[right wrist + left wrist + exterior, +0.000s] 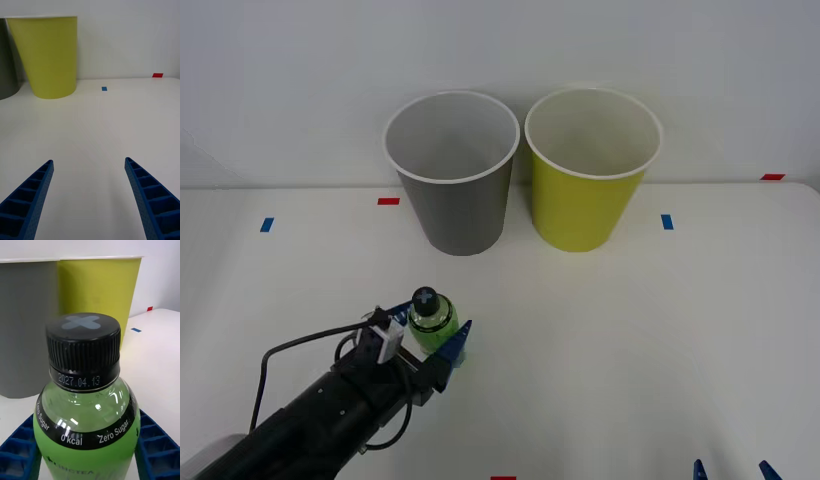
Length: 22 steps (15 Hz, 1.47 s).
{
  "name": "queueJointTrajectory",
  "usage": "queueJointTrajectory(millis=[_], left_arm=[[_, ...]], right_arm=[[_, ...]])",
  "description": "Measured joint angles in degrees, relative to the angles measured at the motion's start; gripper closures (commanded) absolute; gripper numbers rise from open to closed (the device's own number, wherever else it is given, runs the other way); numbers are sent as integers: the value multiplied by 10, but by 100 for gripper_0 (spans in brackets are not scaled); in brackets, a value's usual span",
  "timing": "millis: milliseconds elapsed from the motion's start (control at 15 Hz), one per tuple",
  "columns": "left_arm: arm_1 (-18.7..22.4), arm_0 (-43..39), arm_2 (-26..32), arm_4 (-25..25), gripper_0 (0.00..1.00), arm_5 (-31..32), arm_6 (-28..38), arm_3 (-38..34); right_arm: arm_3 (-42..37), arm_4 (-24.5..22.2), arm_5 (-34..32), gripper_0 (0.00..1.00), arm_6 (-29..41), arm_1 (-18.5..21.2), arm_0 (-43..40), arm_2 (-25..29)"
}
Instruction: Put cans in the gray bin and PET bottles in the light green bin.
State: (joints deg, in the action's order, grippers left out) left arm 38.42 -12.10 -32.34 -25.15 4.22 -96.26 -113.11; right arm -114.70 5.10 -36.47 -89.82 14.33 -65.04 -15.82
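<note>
The left gripper [432, 340], on its arm reaching in low from the near left, is clamping the upright small clear green plastic bottle [431, 318] on the white table [630, 330] before the round gray bin [454, 170], while the right gripper [89, 195] is hovering partly open at the near right.

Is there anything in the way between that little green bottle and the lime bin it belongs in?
No: the gray bin stands just ahead of the bottle in the left pincer; the light green bin is beside it, farther right. Only bare table lies between.
</note>
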Motion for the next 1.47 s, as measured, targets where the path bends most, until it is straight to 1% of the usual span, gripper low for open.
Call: queueJointTrajectory(millis=[533,600,667,800,1000,1133,1333,1400,1467], left_arm=[[-3,2,0,2,100,-2,-3,-1],[-2,2,0,2,100,-5,-3,-4],[1,1,1,1,100,-22,-2,-17],[15,-4,12,-4,100,-81,3,-65],[35,-9,51,-11,100,-204,12,-154],[40,-10,89,-15,100,-302,16,-214],[27,-9,155,-29,100,-451,18,-303],[16,-8,184,-46,100,-494,17,-328],[4,-4,213,-74,100,-530,15,-345]], right_arm=[[0,0,0,35,0,0,0,0],[0,0,0,35,0,0,0,0],[0,0,0,35,0,0,0,0],[0,0,0,35,0,0,0,0],[0,0,0,35,0,0,0,0],[0,0,0,35,0,0,0,0],[0,0,0,35,0,0,0,0],[0,0,0,35,0,0,0,0],[0,0,0,35,0,0,0,0]])
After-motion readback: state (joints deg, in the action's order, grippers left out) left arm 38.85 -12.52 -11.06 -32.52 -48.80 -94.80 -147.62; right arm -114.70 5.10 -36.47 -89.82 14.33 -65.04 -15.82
